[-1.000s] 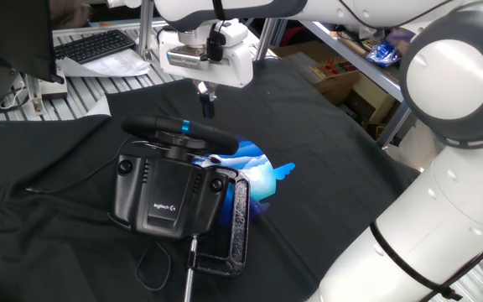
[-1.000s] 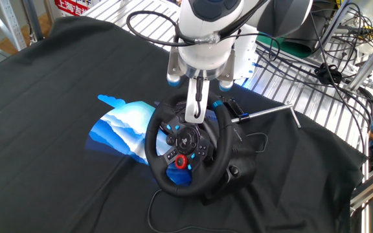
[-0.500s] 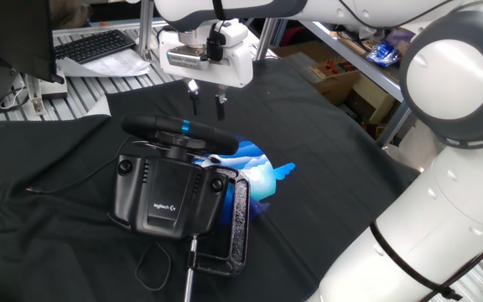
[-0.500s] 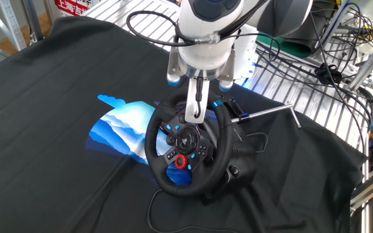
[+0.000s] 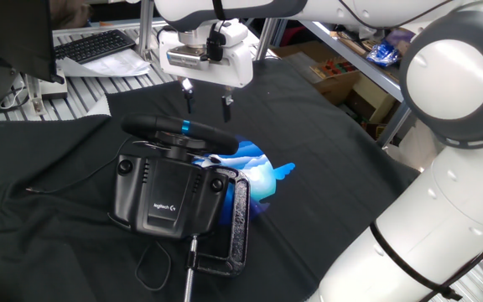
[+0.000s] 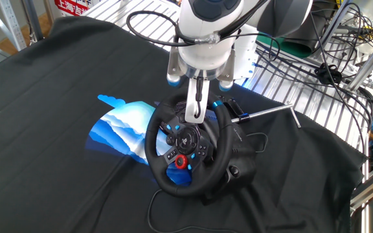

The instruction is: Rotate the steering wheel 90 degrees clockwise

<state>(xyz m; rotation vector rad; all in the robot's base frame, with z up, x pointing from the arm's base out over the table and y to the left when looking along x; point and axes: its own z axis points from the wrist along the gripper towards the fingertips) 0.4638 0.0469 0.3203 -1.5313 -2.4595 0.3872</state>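
On the black cloth (image 5: 325,159) the steering wheel (image 5: 179,132) shows only edge-on from one fixed view, above its Logitech base (image 5: 166,195) and C-clamp (image 5: 235,226); the other fixed view shows its face, with red button, over a blue patch (image 6: 118,126). The gripper (image 5: 206,101) hangs just above the rim, fingers spread wide and empty, though the other view lines them up, hiding the gap. A second ago they were closed.
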